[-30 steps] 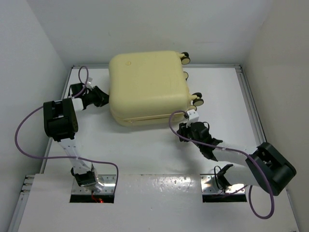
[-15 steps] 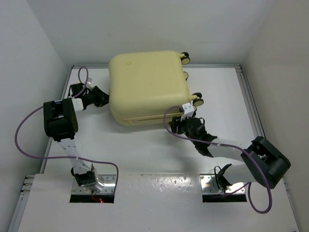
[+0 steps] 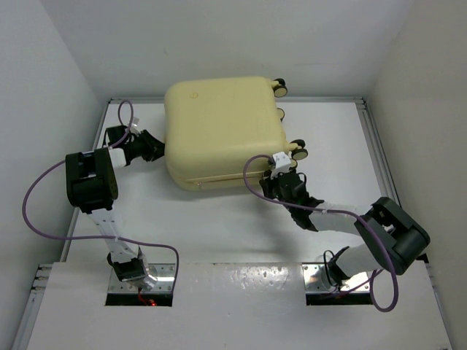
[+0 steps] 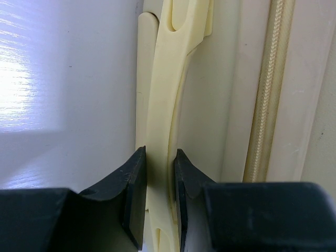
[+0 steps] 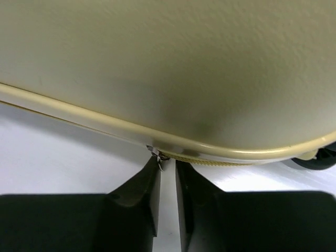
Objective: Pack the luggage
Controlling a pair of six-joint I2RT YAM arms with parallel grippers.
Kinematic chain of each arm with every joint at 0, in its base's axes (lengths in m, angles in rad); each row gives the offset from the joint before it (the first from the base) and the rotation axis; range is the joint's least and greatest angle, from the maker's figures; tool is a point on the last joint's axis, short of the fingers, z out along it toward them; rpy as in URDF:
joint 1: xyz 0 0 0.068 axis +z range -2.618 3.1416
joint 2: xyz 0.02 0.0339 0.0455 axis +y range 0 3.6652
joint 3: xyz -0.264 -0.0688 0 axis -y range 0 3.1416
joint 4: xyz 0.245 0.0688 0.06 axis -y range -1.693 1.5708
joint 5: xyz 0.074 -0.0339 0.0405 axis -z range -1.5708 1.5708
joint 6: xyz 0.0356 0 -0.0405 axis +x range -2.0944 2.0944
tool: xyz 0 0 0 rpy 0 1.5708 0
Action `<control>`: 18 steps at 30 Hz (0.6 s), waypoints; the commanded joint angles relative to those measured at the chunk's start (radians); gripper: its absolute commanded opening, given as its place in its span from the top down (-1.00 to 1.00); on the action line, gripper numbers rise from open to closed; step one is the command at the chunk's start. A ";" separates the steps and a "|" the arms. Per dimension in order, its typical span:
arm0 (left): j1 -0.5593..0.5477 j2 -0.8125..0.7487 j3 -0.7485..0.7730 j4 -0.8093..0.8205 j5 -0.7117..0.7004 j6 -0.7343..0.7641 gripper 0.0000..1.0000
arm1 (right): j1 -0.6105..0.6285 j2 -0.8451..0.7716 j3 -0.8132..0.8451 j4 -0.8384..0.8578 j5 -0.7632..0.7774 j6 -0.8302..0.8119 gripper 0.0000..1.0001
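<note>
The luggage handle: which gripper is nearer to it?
Left. The left gripper clamps the handle; the right gripper is at the zipper pull on the luggage's front edge.

The pale yellow handle (image 4: 167,79) of the luggage (image 4: 231,105) is clamped between the two black fingers (image 4: 135,189) of the left gripper (image 4: 157,178). A zipper (image 4: 266,94) is seen running alongside the handle, and the white table (image 4: 63,79) on its other side.
</note>
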 commanded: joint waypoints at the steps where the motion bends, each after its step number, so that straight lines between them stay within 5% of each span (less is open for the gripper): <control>1: 0.046 0.025 -0.003 -0.032 -0.071 -0.027 1.00 | -0.007 -0.008 0.070 0.117 -0.005 -0.003 0.66; 18: 0.037 0.034 -0.014 -0.023 -0.080 -0.045 1.00 | -0.028 -0.043 0.057 0.104 0.045 -0.037 1.00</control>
